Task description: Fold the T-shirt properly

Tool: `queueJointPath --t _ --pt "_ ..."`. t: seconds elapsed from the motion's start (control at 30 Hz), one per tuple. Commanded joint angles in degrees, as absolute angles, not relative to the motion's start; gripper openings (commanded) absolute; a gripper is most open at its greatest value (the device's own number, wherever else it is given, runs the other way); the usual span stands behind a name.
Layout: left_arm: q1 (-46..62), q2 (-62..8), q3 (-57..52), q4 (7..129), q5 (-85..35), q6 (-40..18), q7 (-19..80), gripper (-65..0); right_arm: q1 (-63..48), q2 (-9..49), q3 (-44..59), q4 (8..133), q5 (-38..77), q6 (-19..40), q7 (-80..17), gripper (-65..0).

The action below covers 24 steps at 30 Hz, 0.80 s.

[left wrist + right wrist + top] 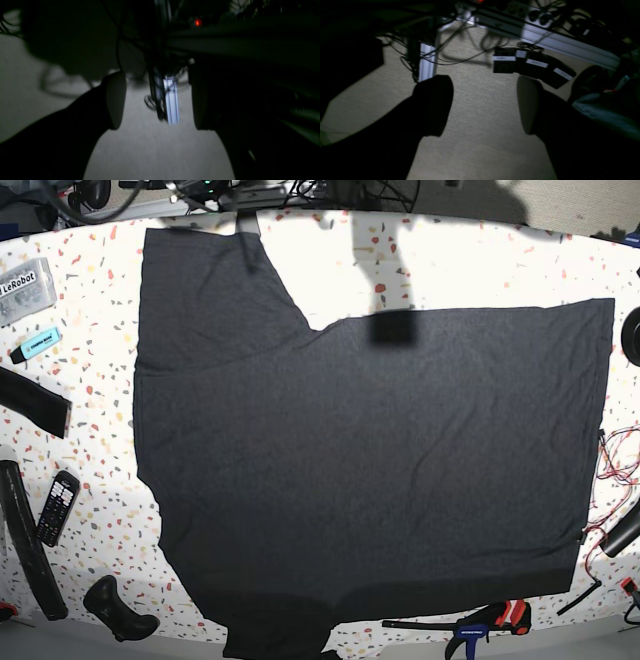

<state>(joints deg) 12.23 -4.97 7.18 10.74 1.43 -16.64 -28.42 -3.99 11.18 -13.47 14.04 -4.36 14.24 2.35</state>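
Observation:
The T-shirt (370,470) lies spread flat on the speckled white table (470,270) in the base view. It is dark charcoal, its hem is toward the right and one sleeve (200,280) reaches to the upper left. Neither arm shows in the base view. In the left wrist view my left gripper (157,102) is open and empty over grey carpet. In the right wrist view my right gripper (482,107) is open and empty over beige carpet. The shirt does not show clearly in either wrist view.
Left of the shirt lie a blue highlighter (38,343), a clear labelled box (22,285), a black remote (55,505) and black straps (30,400). A clamp (485,625) lies at the front edge. Aluminium frame bars (427,62) and cables (470,55) cross the floor.

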Motion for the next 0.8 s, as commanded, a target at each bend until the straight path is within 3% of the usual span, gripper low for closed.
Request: queueJointPath --t 0.0,0.23,0.77 --pt "12.9 -5.0 7.2 12.0 1.5 -17.1 -29.6 -26.1 -4.1 11.8 -13.3 14.4 -4.3 14.7 2.6 -22.9" --pt "18.0 -5.3 7.2 22.1 1.5 -10.6 -29.6 -26.1 -7.5 12.9 -13.3 15.0 -4.3 14.8 4.6 -22.9" --pt "33.8 -8.8 7.2 48.0 1.4 -14.0 -25.8 -26.1 -28.9 17.8 -13.3 42.3 -3.9 15.1 6.2 -22.9"
